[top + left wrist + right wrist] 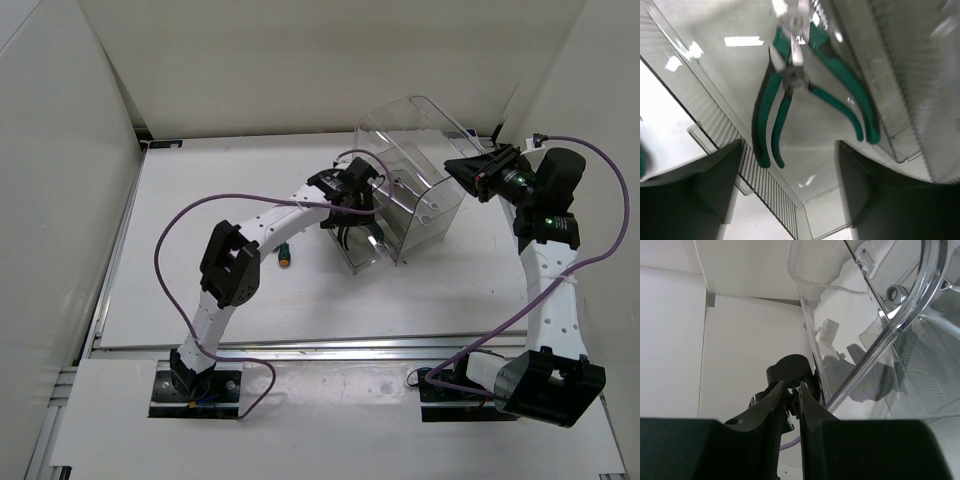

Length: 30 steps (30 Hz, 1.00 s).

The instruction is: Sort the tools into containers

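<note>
Starting at the left of the white surface [200, 200]: a stubby screwdriver [287, 256] with a green and orange handle lies alone near the middle. It sits just left of the clear plastic bin [415, 150] and nothing is touching it.

Next comes the left arm, reaching across to the low front compartment of that bin. Its wrist camera shows the left claw [789, 150] spread wide, one dark finger at each side of the view and nothing between them. Beyond the fingertips, green-handled pliers [792, 81] lie on the clear floor of the compartment, handles pointing back toward the claw. Four green handles show there; I cannot tell if that is a second pair or a reflection in the plastic.

The bin itself stands toward the far edge of the surface, right of the middle, with its rounded lid raised at the back.

On the right, the right claw [791, 387] is up by the bin's upper right side, pointing left. Its two fingers are pressed almost together, only a thin slit between them (nothing pinched). The bin's curved clear wall runs just to their left.
</note>
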Each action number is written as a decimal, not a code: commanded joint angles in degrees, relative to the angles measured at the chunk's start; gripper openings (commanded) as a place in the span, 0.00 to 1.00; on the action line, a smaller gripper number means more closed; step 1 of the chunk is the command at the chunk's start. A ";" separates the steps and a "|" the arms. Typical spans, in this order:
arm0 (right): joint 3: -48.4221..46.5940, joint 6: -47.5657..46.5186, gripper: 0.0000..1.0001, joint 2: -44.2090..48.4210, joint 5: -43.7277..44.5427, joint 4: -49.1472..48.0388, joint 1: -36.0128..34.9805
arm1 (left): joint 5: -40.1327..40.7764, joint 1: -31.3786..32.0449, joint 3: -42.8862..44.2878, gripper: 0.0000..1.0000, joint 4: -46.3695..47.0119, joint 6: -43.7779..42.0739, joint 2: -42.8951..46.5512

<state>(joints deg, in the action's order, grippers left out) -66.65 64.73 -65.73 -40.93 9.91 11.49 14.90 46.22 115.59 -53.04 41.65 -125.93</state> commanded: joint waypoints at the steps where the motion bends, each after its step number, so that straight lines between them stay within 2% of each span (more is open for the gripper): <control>1: -0.84 -0.39 0.21 0.17 -1.26 -3.23 0.03 | 0.65 -2.44 2.36 0.94 5.20 -0.52 7.96; 2: -0.85 -0.39 0.21 -0.01 -1.43 -3.58 0.03 | 2.66 -2.88 2.18 0.99 6.27 -0.43 9.28; 4: -1.89 -0.05 0.22 -0.18 -1.43 -5.68 0.03 | 4.61 -4.64 1.22 0.99 8.73 0.01 13.57; 9: -5.76 2.24 0.24 -2.64 -2.58 -13.15 0.03 | 6.38 -11.05 -10.28 0.99 14.01 5.54 22.03; 12: -8.66 4.87 0.26 -5.27 -2.93 -20.09 -0.06 | 1.99 -15.53 -18.69 0.98 15.77 7.57 25.73; 16: -13.57 8.39 0.27 -10.18 -1.35 -26.16 0.20 | -8.88 -20.11 -27.33 0.95 18.22 8.71 27.67; 18: -15.87 8.57 0.28 -12.65 -0.91 -26.44 0.90 | -11.46 -20.38 -28.92 0.94 19.81 8.89 27.84; 23: -15.27 19.10 0.28 -19.85 2.08 -35.29 5.55 | -14.54 -21.08 -30.16 0.93 19.38 10.90 25.57; 25: -15.52 20.69 0.28 -22.76 2.26 -34.96 6.26 | -17.35 -22.04 -31.12 0.92 18.94 11.87 25.03; 26: -15.61 20.70 0.27 -25.99 1.65 -34.87 6.36 | -18.92 -23.44 -31.65 0.91 18.93 13.18 24.33; 29: -15.18 18.78 0.24 -30.40 -0.99 -34.79 6.18 | -22.10 -25.64 -34.37 0.78 20.69 15.12 23.63; 30: -14.39 18.07 0.22 -31.29 -1.08 -34.70 5.92 | -23.15 -25.82 -34.73 0.69 21.21 15.13 22.23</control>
<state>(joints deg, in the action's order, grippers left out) -81.54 82.56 -94.63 -40.40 -22.04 18.06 -3.73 22.50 82.39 -33.69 54.43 -102.94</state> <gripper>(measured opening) 0.234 0.717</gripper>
